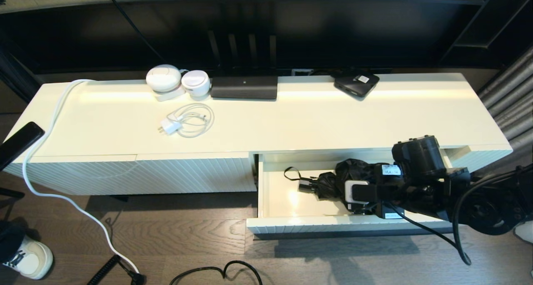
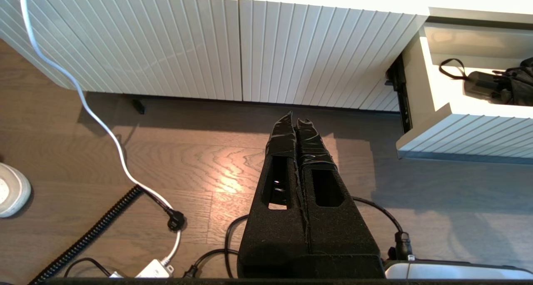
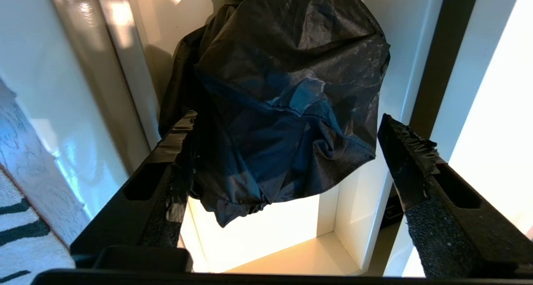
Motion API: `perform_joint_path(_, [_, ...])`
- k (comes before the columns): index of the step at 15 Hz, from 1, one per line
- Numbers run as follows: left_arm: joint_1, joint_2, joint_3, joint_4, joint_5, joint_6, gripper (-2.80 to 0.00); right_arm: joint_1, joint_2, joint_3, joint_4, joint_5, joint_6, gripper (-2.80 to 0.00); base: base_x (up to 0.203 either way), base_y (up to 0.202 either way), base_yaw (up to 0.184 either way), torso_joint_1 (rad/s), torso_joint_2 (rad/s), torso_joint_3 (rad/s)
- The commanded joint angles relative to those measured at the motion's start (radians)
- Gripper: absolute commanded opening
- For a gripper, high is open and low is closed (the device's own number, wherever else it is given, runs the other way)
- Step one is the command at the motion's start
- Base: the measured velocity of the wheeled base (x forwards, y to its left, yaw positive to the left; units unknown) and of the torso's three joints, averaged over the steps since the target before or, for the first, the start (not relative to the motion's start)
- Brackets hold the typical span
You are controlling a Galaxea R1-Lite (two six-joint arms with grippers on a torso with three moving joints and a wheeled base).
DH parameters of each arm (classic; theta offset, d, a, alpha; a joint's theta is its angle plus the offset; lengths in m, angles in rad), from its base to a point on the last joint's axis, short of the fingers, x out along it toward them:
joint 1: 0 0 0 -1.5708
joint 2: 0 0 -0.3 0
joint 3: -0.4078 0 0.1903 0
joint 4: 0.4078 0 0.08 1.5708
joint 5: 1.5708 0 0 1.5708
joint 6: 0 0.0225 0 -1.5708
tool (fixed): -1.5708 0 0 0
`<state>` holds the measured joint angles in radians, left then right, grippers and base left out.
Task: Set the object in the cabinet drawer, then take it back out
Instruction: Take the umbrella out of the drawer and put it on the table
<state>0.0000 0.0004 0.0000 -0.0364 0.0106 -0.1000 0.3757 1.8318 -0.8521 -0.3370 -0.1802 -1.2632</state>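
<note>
The object, a black folding umbrella (image 1: pixel 329 183), lies inside the pulled-out cabinet drawer (image 1: pixel 333 226), its handle and wrist loop pointing left. My right arm (image 1: pixel 416 181) reaches into the drawer from the right. In the right wrist view the right gripper (image 3: pixel 284 119) is open, its fingers standing on either side of the bunchy fabric (image 3: pixel 283 89). One finger (image 3: pixel 175 152) touches the fabric; the other stands apart from it. My left gripper (image 2: pixel 295 119) is shut and hangs over the wooden floor, left of the drawer (image 2: pixel 458 129), where the umbrella (image 2: pixel 499 87) shows too.
On the cabinet top (image 1: pixel 291 118) lie a white charger with coiled cable (image 1: pixel 185 125), two white round devices (image 1: pixel 164 78), a black box (image 1: pixel 244 87) and a flat black box with a label (image 1: pixel 356 83). A white cable (image 1: pixel 62 193) trails to the floor.
</note>
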Motion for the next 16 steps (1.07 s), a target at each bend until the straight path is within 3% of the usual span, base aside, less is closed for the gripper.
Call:
perform_joint_path(1, [0.0, 0.0, 0.0, 0.0, 0.0, -0.001, -2.8, 0.0, 0.026, -0.011, -0.002, -0.001, -0.007, 0.0, 0.0, 0.0, 0.0, 0.0, 0.0, 0.0])
perform_joint_path(16, [0.0, 0.0, 0.0, 0.0, 0.0, -0.001, -2.8, -0.029, 0.184, -0.15, -0.002, 0.001, -0.004, 0.0, 0.0, 0.0, 0.0, 0.0, 0.0, 0.0])
